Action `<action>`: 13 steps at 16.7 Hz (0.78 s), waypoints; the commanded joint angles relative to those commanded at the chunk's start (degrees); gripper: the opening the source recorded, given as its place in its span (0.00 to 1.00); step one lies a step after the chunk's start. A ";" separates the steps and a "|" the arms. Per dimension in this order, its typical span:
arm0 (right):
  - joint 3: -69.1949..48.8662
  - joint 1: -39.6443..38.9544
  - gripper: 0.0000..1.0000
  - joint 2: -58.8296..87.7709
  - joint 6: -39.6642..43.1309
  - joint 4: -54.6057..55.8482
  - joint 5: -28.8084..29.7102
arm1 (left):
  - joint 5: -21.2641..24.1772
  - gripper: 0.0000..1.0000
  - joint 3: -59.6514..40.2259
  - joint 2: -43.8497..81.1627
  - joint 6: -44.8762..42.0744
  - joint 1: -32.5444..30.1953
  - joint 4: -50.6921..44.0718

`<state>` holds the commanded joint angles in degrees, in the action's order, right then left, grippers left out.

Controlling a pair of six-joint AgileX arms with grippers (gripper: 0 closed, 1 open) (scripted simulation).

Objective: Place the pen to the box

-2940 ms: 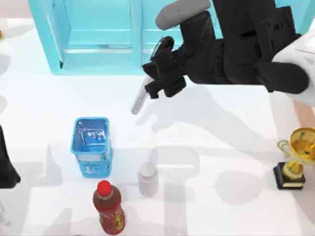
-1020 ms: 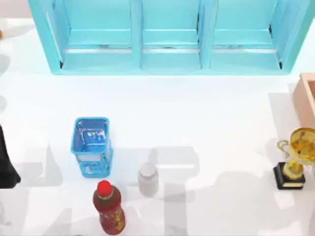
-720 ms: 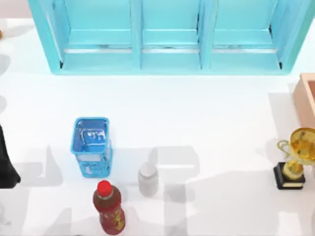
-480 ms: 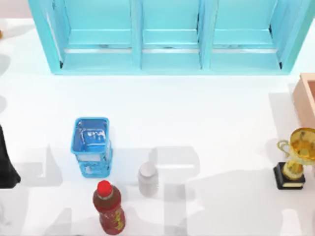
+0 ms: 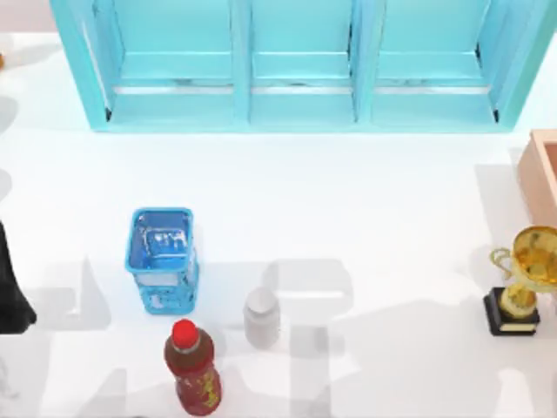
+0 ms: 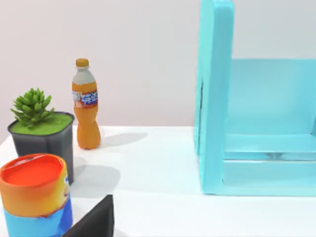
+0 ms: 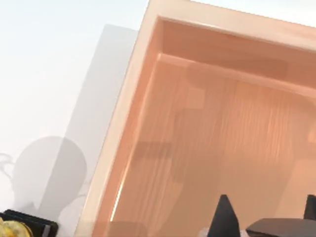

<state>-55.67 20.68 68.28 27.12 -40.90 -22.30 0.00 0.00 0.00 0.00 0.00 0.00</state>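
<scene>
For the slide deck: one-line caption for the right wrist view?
Right gripper poised above the open peach box, trophy base at the frame's corner.

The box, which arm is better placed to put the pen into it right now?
The right one, most likely. Its gripper hangs directly over the inside of the box, fingers apart. The left arm sits parked at the table's left edge, far from the box at the right edge.

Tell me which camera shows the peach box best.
The right wrist view: the box opens below the camera, inner floor and walls visible. The top view catches just its corner at the table's right edge, beyond the trophy.
</scene>
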 joint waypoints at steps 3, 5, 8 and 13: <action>0.00 0.00 0.68 0.00 0.00 0.00 0.00 | 0.00 1.00 0.00 0.00 0.00 0.00 0.00; 0.00 0.00 0.83 0.00 0.00 0.00 0.00 | 0.00 1.00 0.00 0.00 0.00 0.00 0.00; 0.00 0.00 1.00 0.00 0.00 0.00 0.00 | 0.00 1.00 0.00 0.00 0.00 0.00 0.00; 0.00 0.00 1.00 0.00 0.00 0.00 0.00 | 0.00 1.00 0.00 0.00 0.00 0.00 0.00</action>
